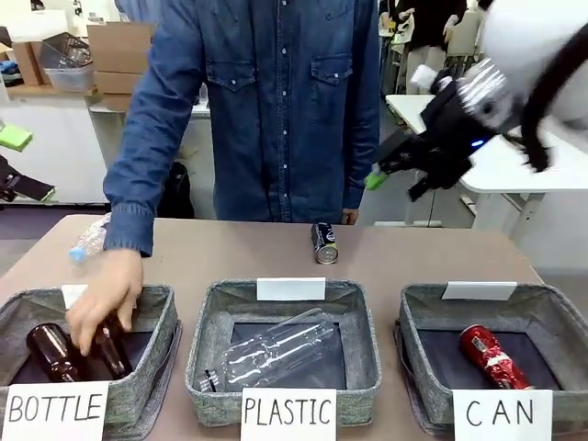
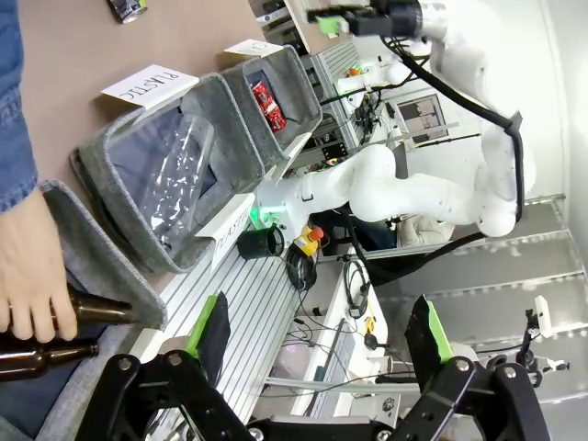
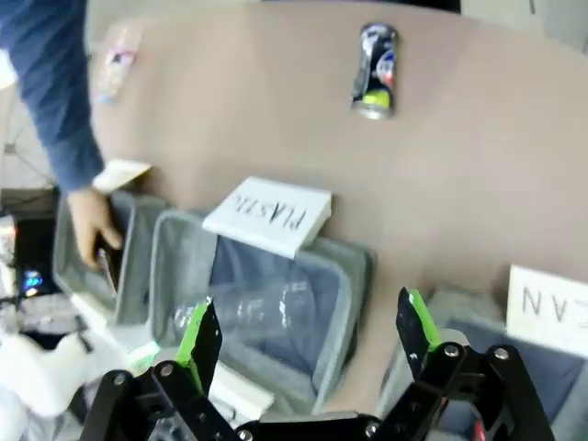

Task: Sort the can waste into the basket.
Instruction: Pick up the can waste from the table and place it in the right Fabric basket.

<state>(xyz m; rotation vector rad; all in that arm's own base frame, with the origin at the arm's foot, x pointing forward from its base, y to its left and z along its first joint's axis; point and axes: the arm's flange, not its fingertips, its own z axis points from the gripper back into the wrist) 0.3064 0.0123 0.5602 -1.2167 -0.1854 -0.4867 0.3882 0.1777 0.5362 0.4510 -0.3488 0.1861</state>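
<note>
Red can (image 1: 491,356) lies in CAN basket (image 1: 551,303), near right. Dark can (image 1: 324,243) left on table (image 1: 441,253), far centre. Left gripper (image 2: 322,322) and right gripper (image 3: 308,331) released, empty.

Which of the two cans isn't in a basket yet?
The dark can, lying on the bare table beyond the PLASTIC basket. The red can already lies in the CAN basket.

**Three Views, One Desk**

The front camera faced the person (image 1: 276,110) across the brown desk (image 1: 413,257). The left wrist camera, rolled sideways, sat close at its left end; the right looked down from above. All shared the dark blue-black metal can (image 1: 324,243) (image 2: 129,9) (image 3: 375,72).
</note>
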